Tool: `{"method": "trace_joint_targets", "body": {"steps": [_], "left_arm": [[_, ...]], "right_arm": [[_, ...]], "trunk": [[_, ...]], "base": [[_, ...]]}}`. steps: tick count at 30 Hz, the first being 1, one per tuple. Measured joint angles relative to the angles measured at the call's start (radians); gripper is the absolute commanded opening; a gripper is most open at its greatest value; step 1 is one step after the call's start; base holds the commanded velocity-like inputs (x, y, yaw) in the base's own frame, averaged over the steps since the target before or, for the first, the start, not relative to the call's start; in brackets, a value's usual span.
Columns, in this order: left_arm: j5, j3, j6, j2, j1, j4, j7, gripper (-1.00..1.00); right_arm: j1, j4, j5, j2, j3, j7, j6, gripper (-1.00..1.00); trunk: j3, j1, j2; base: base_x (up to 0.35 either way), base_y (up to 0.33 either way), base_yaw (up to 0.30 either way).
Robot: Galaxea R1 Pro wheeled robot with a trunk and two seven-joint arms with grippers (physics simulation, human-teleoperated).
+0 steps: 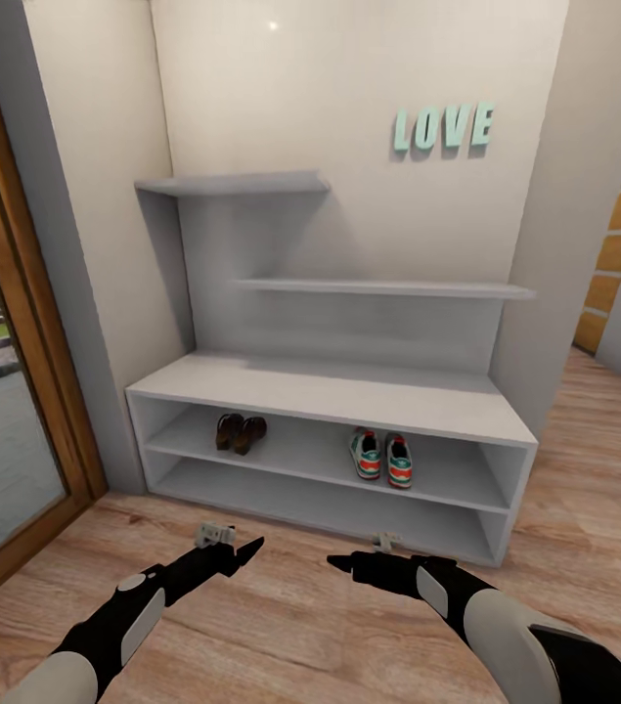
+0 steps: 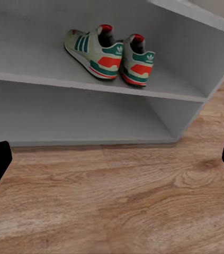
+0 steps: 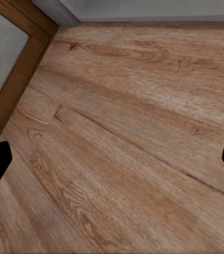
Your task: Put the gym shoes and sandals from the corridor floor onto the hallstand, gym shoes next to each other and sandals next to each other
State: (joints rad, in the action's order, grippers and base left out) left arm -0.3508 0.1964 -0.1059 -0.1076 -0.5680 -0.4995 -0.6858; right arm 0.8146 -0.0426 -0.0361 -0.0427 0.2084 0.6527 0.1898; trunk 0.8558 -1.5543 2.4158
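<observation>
Four shoes sit paired on the rack's [image 1: 330,396] upper shelf: sandals [image 1: 240,432] left, gym shoes [image 1: 381,458] right. My left gripper [image 1: 214,535] and right gripper [image 1: 385,539] hang spread, holding nothing; I judge it finished.

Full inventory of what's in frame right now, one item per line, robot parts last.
gym shoes: 2, white with green stripes and red-orange accents, side by side on the hallstand's upper open shelf, right part
sandals: 2, brown, side by side on the same shelf, left part
hallstand: 1, pale grey-white, against the wall; bench top, two open shelves below, two wall shelves above
LOVE letters: 1 set, mint green, on the wall above the hallstand
corridor floor: light brown wood planks
door frame: 1, brown wood, at left
left gripper: black, jaws apart, above the floor before the hallstand
right gripper: black, jaws apart, above the floor
</observation>
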Motion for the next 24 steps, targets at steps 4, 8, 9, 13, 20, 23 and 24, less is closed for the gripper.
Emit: {"method": "trace_joint_targets", "body": {"steps": [4, 8, 9, 13, 20, 23, 24], "left_arm": [[0.000, 0.000, 0.000, 0.000, 0.001, 0.000, 0.000, 1.00], [0.000, 0.000, 0.000, 0.000, 0.001, 0.000, 0.000, 1.00], [0.000, 0.000, 0.000, 0.000, 0.001, 0.000, 0.000, 1.00], [0.000, 0.000, 0.000, 0.000, 0.001, 0.000, 0.000, 1.00], [0.000, 0.000, 0.000, 0.000, 0.001, 0.000, 0.000, 1.00], [0.000, 0.000, 0.000, 0.000, 0.001, 0.000, 0.000, 1.00], [0.000, 0.000, 0.000, 0.000, 0.001, 0.000, 0.000, 1.00]], "right_arm": [[0.000, 0.000, 0.000, 0.000, 0.000, 0.000, 0.000, 1.00], [0.000, 0.000, 0.000, 0.000, 0.000, 0.000, 0.000, 1.00], [0.000, 0.000, 0.000, 0.000, 0.000, 0.000, 0.000, 1.00], [0.000, 0.000, 0.000, 0.000, 0.000, 0.000, 0.000, 1.00], [0.000, 0.000, 0.000, 0.000, 0.000, 0.000, 0.000, 1.00], [0.000, 0.000, 0.000, 0.000, 0.000, 0.000, 0.000, 1.00], [0.000, 0.000, 0.000, 0.000, -0.001, 0.000, 0.000, 1.00]], "trunk": [[-0.013, 0.015, -0.028], [-0.025, 0.031, -0.056], [-0.028, 0.035, -0.063], [-0.041, 0.050, -0.091], [-0.059, 0.077, -0.140], [-0.064, 0.088, -0.161], [-0.065, 0.092, -0.168]], "base": [[0.000, 0.000, 0.000], [0.000, 0.000, 0.000], [0.000, 0.000, 0.000], [0.000, 0.000, 0.000], [0.000, 0.000, 0.000], [0.000, 0.000, 0.000], [0.000, 0.000, 0.000]]}}
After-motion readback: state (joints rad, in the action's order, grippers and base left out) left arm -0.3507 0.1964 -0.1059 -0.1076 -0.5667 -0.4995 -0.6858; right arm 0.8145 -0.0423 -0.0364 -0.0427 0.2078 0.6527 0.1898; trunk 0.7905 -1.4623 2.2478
